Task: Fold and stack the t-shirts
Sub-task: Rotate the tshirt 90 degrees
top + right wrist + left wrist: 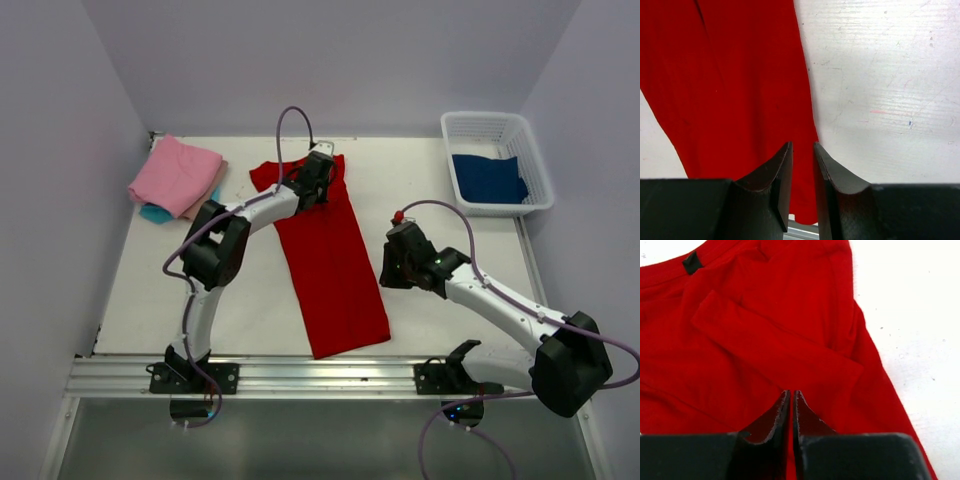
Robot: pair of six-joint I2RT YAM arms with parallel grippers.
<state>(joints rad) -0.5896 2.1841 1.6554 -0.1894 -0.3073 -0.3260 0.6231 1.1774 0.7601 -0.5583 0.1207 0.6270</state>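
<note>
A bright red t-shirt (335,270) lies on the white table as a long narrow strip, collar at the far end. It also shows in the left wrist view (765,330), with a sleeve folded across it, and in the right wrist view (740,90). My left gripper (322,165) (791,392) hovers over the collar end with its jaws shut and nothing in them. My right gripper (388,270) (802,145) is over the shirt's right edge, jaws a little apart and empty. A pink t-shirt (178,175) lies folded on a turquoise one (155,213) at the far left. A dark blue one (488,178) lies in the basket.
The white mesh basket (495,125) stands at the far right corner. A metal rail (300,372) runs along the table's near edge. Walls close the table in on the left, back and right.
</note>
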